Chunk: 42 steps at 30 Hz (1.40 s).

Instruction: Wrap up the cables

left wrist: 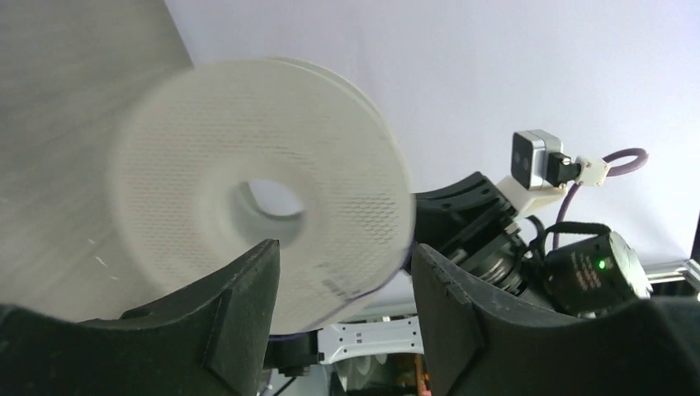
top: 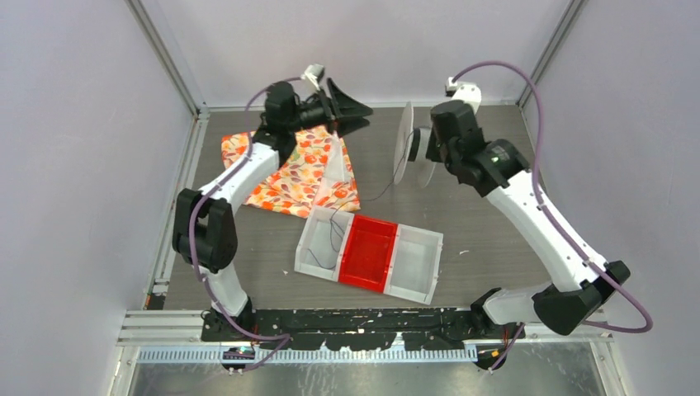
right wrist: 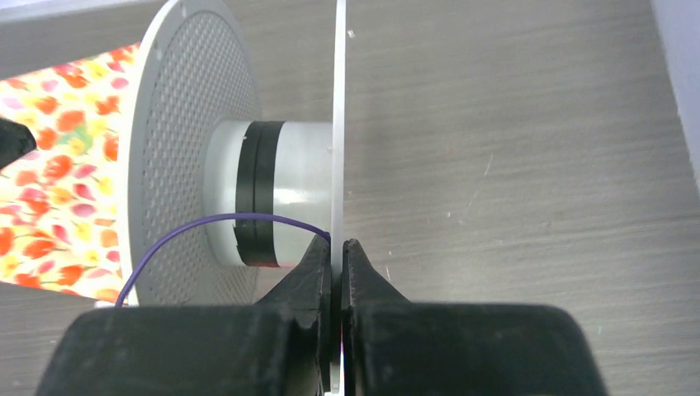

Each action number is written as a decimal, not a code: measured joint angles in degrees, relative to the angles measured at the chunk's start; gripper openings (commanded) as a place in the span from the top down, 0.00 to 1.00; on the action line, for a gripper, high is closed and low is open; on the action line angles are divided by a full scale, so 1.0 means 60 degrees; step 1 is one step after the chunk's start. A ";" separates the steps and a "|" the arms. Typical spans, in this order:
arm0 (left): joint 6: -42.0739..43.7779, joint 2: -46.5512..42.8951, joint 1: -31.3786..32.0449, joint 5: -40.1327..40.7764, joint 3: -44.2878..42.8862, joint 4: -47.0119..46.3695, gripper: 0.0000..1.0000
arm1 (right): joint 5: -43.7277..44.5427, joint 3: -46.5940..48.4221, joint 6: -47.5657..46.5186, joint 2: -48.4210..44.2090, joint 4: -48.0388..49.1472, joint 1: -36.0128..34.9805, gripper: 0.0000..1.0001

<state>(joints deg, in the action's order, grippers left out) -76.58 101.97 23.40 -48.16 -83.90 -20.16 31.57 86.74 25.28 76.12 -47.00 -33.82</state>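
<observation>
The right gripper [right wrist: 337,257] is clamped on one thin flange of a white spool [right wrist: 186,157], holding it on edge over the table [top: 479,223] at far centre. The thin dark cable [right wrist: 239,217] leaves the spool's hub right beside those fingertips and trails left and nearer (hair-fine from above) into the left white compartment of the tray [top: 419,257]. The left gripper [left wrist: 342,252] is spread wide and empty, facing the spool's perforated flange from the left, above the floral cloth [top: 293,177].
</observation>
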 measured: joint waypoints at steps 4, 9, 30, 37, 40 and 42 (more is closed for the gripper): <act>-0.0036 -0.0266 -0.1209 -0.0568 -0.0102 -0.0109 0.38 | -0.0801 0.1869 -0.0546 0.0157 -0.1122 0.0299 1.00; 0.0823 -0.1180 -0.1960 -0.1413 0.0612 -0.0146 0.36 | -0.1749 0.3759 -0.1151 0.0732 -0.2688 0.0321 0.99; 0.9089 -0.6790 0.1650 0.4211 0.6641 0.6273 0.31 | -0.1778 0.3129 -0.0619 -0.0204 -0.3056 0.0481 0.99; 0.9082 -0.6160 0.2379 0.5665 0.6925 0.4608 0.31 | -0.1814 0.2929 -0.0397 -0.0313 -0.2794 0.0488 0.99; 0.9118 -0.5544 0.2397 0.5982 0.6925 0.3850 0.33 | -0.1832 0.2892 -0.0372 -0.0313 -0.2783 0.0488 0.99; 0.9198 -0.5136 0.2397 0.6105 0.6910 0.3508 0.36 | -0.1854 0.2889 -0.0353 -0.0321 -0.2776 0.0488 0.99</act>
<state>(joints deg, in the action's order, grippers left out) -21.39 71.16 37.78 -11.53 -42.44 0.89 20.45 104.07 23.16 74.19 -63.66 -30.89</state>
